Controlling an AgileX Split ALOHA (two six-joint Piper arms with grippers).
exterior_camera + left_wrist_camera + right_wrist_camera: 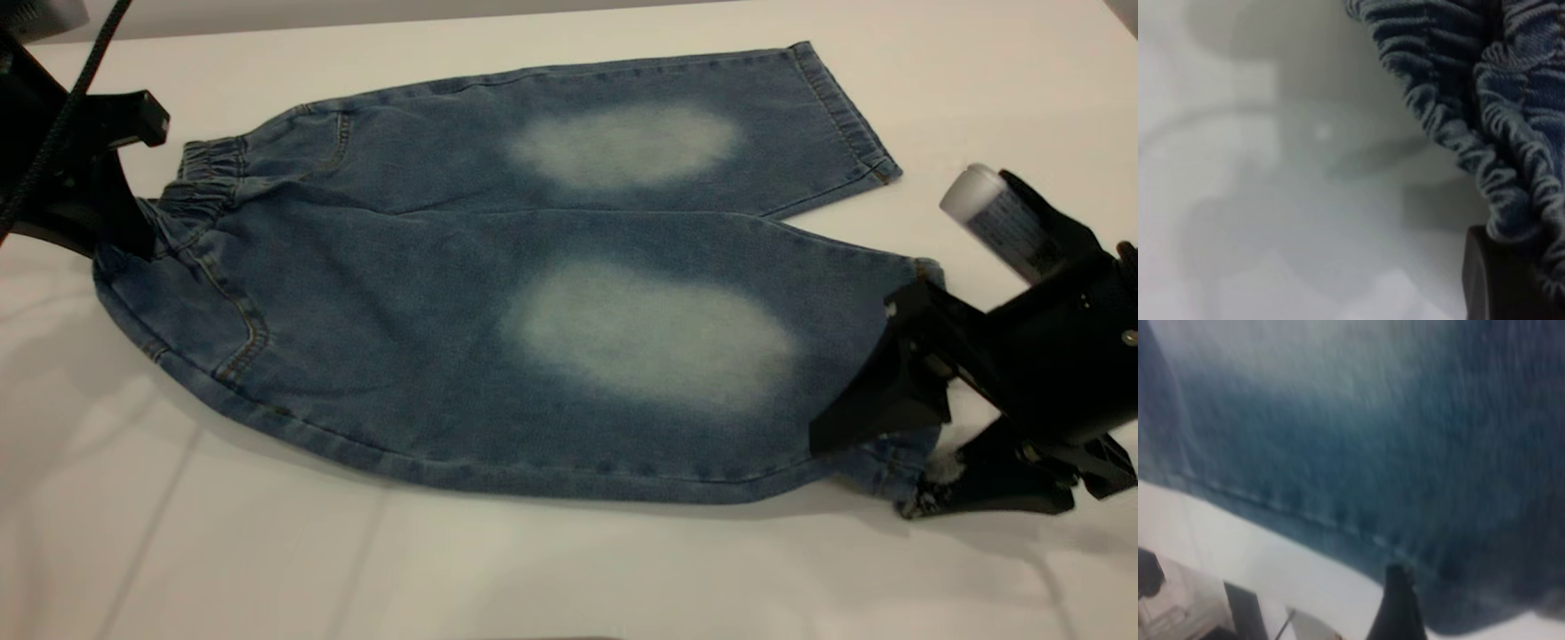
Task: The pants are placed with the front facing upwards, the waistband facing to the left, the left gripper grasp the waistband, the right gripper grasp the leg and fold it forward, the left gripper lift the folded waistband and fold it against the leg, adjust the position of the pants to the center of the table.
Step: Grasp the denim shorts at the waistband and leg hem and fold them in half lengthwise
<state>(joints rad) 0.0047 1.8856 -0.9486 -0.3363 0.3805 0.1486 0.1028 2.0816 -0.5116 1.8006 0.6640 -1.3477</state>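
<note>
The blue denim pants (533, 293) lie front up on the white table (533, 578), each leg with a pale oval. The ruched waistband (209, 173) points left. My left gripper (133, 236) is shut on the near end of the waistband. In the left wrist view the gathered waistband (1511, 133) hangs over one black finger (1498, 280), slightly off the table. My right gripper (876, 471) is open around the hem of the near leg, with one black wedge above the cloth and the other below. The right wrist view shows denim (1405, 440) beside one finger (1398, 607).
The far leg's hem (845, 116) lies flat toward the back right. A white-capped cylinder (996, 213) is mounted on the right arm. A black cable (62, 116) runs down to the left arm. Bare table stretches along the front edge.
</note>
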